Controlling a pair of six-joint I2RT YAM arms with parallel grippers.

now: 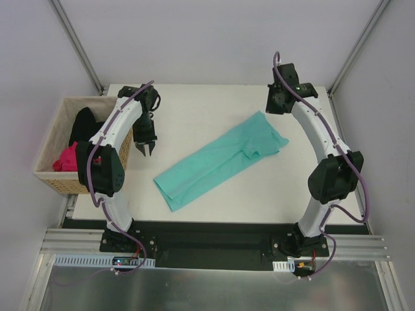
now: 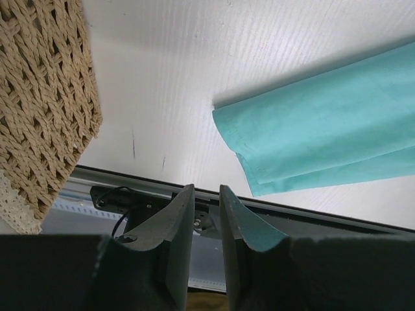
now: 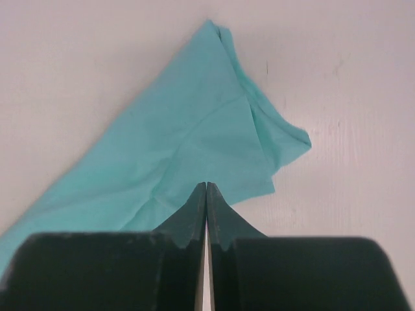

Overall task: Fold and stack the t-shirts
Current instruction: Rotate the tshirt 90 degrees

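From above, 1 teal t-shirt point(image 1: 220, 161) lies flat on the white worktop point(image 1: 207, 110), folded lengthwise into a long band that runs from 7 o'clock to 1 o'clock across the middle. A sleeve sticks out at its 1 o'clock end. At 9 o'clock, off the worktop's edge, stands a wicker basket point(image 1: 45, 139) holding a black t-shirt point(image 1: 83, 123) and, on its 6 o'clock side, a pink t-shirt point(image 1: 65, 159). The left pincer point(image 1: 145, 150) points down over bare worktop between the basket and the teal t-shirt, near the band but apart from it. The right arm point(image 1: 318, 136) reaches to 1 o'clock, with its wrist at the sleeve end of the band.

In the left wrist view, the 2 fingers point(image 2: 175, 220) stand a little apart with a narrow gap between them and nothing in it. The folded corner of the teal t-shirt lies at 3 o'clock, in 2 visible layers. The basket's woven wall fills 9 to 11 o'clock, and the worktop's near edge crosses just past the fingertips.

In the right wrist view, the right pincer point(image 3: 206, 186) is pressed together, its 2 tips meeting over the edge of the teal cloth. No cloth is visibly caught between them. The teal t-shirt spreads from 7 o'clock up to 12 o'clock, with the sleeve jutting toward 3 o'clock.
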